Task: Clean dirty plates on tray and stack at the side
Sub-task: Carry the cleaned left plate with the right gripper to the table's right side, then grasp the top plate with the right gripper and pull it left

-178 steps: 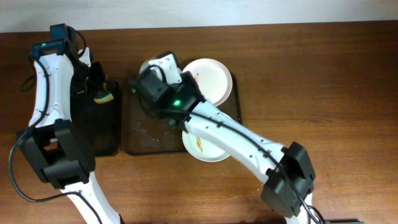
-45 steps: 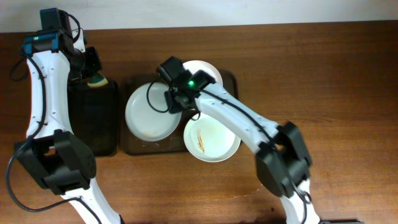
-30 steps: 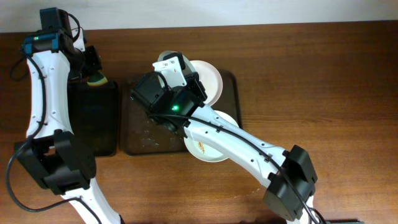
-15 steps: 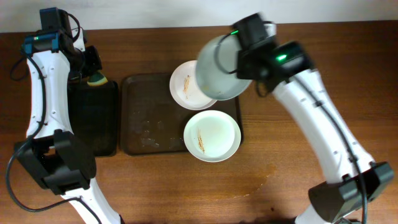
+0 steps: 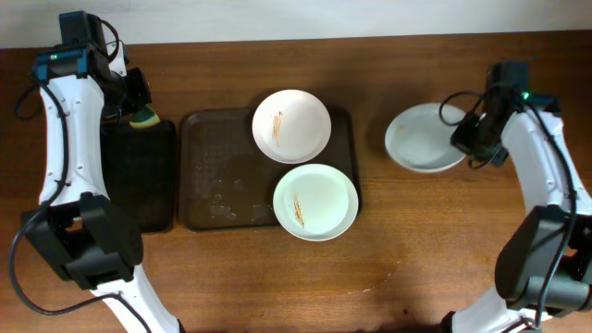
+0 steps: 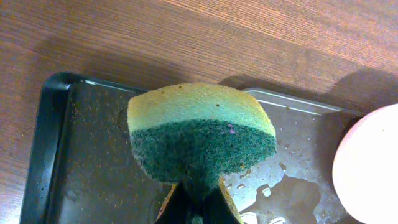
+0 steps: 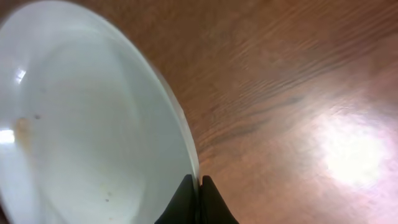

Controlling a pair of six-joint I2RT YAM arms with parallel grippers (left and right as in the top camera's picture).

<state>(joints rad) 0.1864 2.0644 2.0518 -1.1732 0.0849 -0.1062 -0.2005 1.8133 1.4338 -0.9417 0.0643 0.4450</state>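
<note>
The dark brown tray [image 5: 217, 190] lies at centre. Two white plates with yellow-brown streaks rest on its right side, one at the back [image 5: 291, 125] and one at the front [image 5: 315, 201]. My right gripper [image 5: 465, 139] is shut on the rim of a third white plate [image 5: 423, 139], held low over the table to the right of the tray; it also shows in the right wrist view [image 7: 87, 137], with the fingers [image 7: 196, 196] pinching its edge. My left gripper [image 5: 134, 100] is shut on a yellow-green sponge [image 6: 199, 134] above the black tray's back end.
The narrower black tray [image 5: 139, 176] lies left of the brown tray, which shows water drops in the left wrist view [image 6: 81, 162]. Bare wooden table [image 5: 444, 240] spreads to the right and front.
My right arm has carried the plate from over the tray out to the right side of the table and lowered it. The left arm has risen a little.
</note>
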